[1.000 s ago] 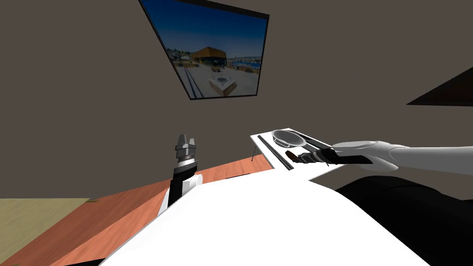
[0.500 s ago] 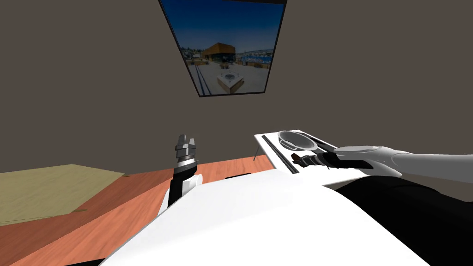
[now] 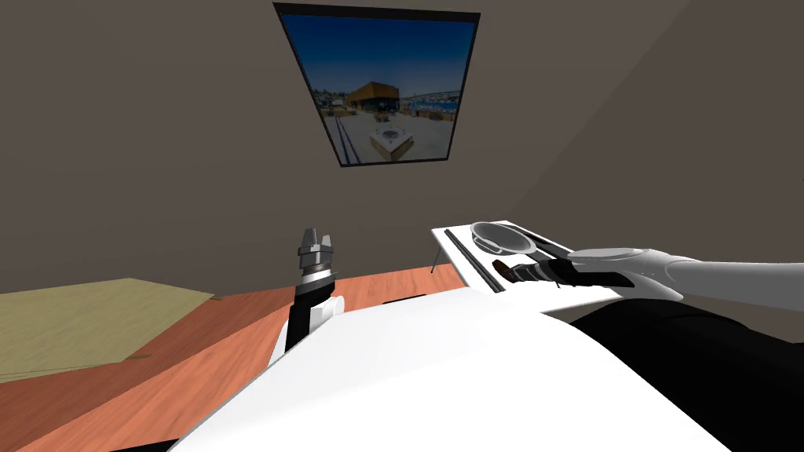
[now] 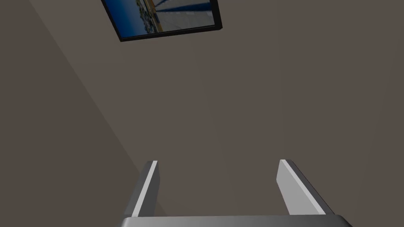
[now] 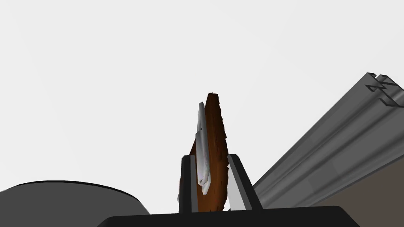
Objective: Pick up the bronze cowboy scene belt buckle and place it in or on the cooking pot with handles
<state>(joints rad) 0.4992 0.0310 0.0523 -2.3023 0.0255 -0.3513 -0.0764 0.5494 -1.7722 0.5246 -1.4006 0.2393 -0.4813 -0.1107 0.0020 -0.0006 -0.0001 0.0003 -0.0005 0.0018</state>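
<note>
The brown belt buckle (image 5: 213,149) stands on edge between my right gripper's (image 5: 211,161) fingers, which press its two sides just above the white tabletop (image 5: 118,79). In the head view the buckle (image 3: 498,267) shows as a small dark piece at the tip of the right gripper (image 3: 506,271), on the near part of the white table (image 3: 459,245). The grey cooking pot (image 3: 502,238) sits just beyond the gripper on the same table. My left gripper (image 4: 221,177) is raised in front of my chest, open and empty, also seen in the head view (image 3: 315,239).
A dark grey ribbed rail (image 5: 335,146) runs along the table's left edge, close to the buckle, seen as a dark strip (image 3: 473,261) in the head view. A dark rounded rim (image 5: 67,197) lies beside the right hand. Reddish floor (image 3: 235,329) and a tan rug (image 3: 78,322) lie below.
My head view swung left a second ago and has since held still. The right gripper's fingers have come together on the buckle. The left arm has not moved.
</note>
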